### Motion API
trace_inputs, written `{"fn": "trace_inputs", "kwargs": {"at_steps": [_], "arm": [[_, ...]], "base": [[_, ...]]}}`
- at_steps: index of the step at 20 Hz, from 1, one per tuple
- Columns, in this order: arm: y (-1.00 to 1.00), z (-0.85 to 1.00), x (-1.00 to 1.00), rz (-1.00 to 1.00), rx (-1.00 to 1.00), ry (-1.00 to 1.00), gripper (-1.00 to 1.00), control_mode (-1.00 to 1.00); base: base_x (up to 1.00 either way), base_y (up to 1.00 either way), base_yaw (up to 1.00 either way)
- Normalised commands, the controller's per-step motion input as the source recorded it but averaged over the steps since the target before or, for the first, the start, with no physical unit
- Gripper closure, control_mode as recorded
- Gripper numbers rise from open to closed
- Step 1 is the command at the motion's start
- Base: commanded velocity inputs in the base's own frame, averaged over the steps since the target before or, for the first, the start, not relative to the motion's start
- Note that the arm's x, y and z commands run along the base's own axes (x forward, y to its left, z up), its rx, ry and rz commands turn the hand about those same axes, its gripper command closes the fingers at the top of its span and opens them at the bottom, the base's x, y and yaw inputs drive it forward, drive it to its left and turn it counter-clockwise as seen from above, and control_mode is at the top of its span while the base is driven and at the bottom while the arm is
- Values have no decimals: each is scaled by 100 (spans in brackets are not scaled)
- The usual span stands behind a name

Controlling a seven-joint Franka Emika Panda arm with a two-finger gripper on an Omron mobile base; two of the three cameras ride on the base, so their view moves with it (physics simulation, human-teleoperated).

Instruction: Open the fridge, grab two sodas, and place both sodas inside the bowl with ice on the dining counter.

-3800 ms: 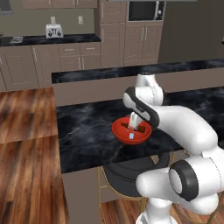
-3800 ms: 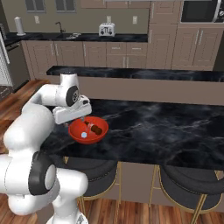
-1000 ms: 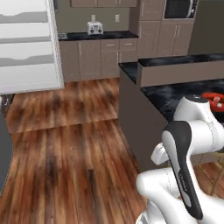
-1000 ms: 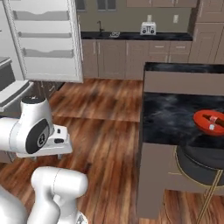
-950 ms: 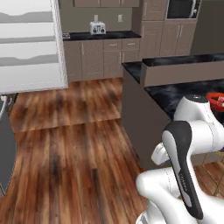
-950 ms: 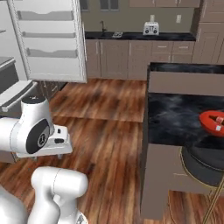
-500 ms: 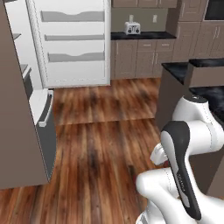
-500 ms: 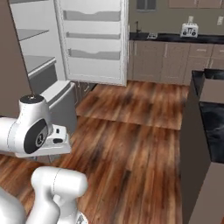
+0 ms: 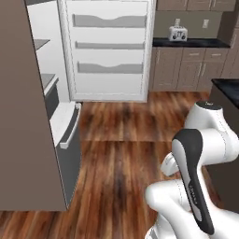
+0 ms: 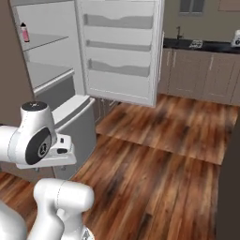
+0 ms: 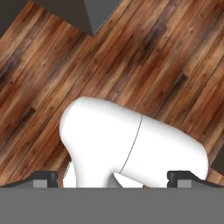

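The fridge (image 9: pixel 109 51) stands open, its door swung wide with the inner racks facing me; the same door (image 10: pixel 123 51) shows in the right base view. On its upper inner shelf (image 10: pixel 44 41) stands a pink soda (image 10: pixel 24 32) with a black cap. The lower drawer (image 9: pixel 70 135) juts out with its bar handle. A corner of the dining counter (image 9: pixel 228 86) shows at the right edge. The bowl is out of view. My arm is folded close to the base. My gripper (image 11: pixel 113 180) points down at the wooden floor, open, nothing between its fingertips (image 11: pixel 46 177).
A brown side panel (image 9: pixel 23 140) flanks the fridge on the left. The wall counter carries a toaster (image 9: pixel 178 33) and a sink faucet (image 10: pixel 179 33) over taupe cabinets (image 9: pixel 186 70). Open wooden floor (image 10: pixel 159 154) lies between me and the fridge.
The whole picture has shifted: the base has turned and driven toward the fridge, so the dining counter and red bowl slid out to the right. The arm stays folded, jaws still open.
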Motion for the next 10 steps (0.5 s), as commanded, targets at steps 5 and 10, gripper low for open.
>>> {"fn": "trace_inputs", "kwargs": {"at_steps": [5,10], "arm": [[0,0,0,0,0,0,-100,100],[0,0,0,0,0,0,-100,100]], "base": [[98,0,29],[82,0,30]]}}
